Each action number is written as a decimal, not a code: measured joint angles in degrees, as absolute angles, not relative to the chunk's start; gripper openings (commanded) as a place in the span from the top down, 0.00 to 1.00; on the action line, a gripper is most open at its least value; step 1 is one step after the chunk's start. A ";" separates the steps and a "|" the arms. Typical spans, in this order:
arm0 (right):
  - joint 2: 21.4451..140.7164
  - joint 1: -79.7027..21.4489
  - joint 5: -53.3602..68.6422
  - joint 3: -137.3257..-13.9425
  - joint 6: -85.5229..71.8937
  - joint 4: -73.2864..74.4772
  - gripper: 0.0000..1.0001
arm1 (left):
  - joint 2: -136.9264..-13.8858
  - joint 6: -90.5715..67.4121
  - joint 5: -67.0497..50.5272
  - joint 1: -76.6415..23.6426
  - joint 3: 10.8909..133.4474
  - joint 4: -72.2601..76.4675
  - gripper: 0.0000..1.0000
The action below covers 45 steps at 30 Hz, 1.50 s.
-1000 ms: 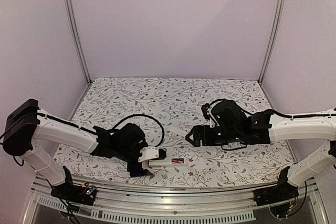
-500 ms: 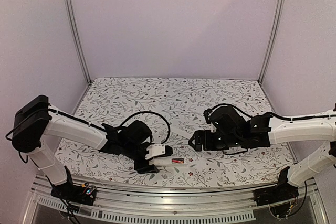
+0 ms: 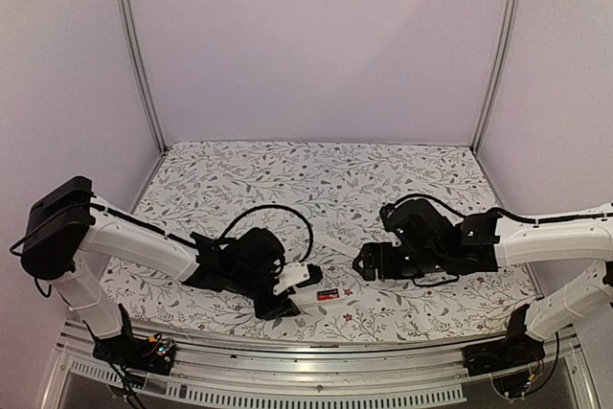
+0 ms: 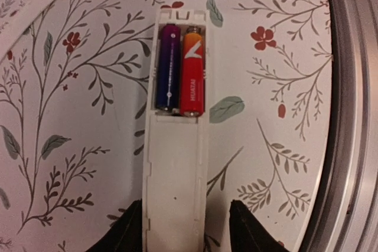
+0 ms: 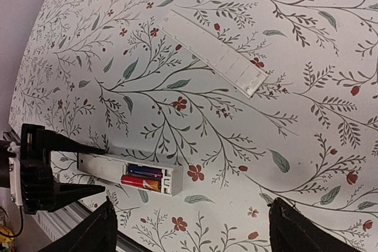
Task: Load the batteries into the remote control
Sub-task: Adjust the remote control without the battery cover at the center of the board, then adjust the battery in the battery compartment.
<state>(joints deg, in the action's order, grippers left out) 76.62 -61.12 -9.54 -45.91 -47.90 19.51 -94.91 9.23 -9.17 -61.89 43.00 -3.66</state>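
The batteries (image 4: 180, 69) lie side by side in the remote control (image 4: 175, 169) on the table (image 3: 287, 179), and the cover plate (image 5: 215, 53) lies behind it.

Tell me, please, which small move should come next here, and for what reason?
Probably the right pincer, which is open, should go toward the cover plate lying apart on the table. Both batteries already sit in the remote control compartment, which has no cover, and the left pincer straddles the remote's other end.
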 measured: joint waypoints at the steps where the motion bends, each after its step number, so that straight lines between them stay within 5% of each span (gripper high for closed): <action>1: 76.31 -61.17 -9.61 -45.65 -48.01 19.51 0.13 | -94.98 8.21 -8.80 -62.63 42.92 -3.44 0.53; 12: 74.15 -61.60 -9.63 -44.27 -47.40 19.97 0.14 | -96.29 0.67 -2.28 -69.10 42.50 -1.08 0.45; 17: 75.18 -61.60 -7.33 -44.31 -44.56 19.86 0.01 | -95.88 -3.97 0.99 -70.32 41.82 -0.97 0.38; 22: 80.53 -61.63 -4.47 -45.91 -41.89 19.90 0.01 | -91.55 -9.13 4.21 -70.70 37.76 -0.69 0.29; 45: 93.06 -61.63 0.56 -53.19 -39.42 21.43 0.01 | -83.90 -14.61 11.44 -73.91 26.11 8.40 0.28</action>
<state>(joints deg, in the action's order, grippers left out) 93.06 -61.63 0.56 -53.19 -39.42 21.43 -83.90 -14.61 11.44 -73.91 26.11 8.40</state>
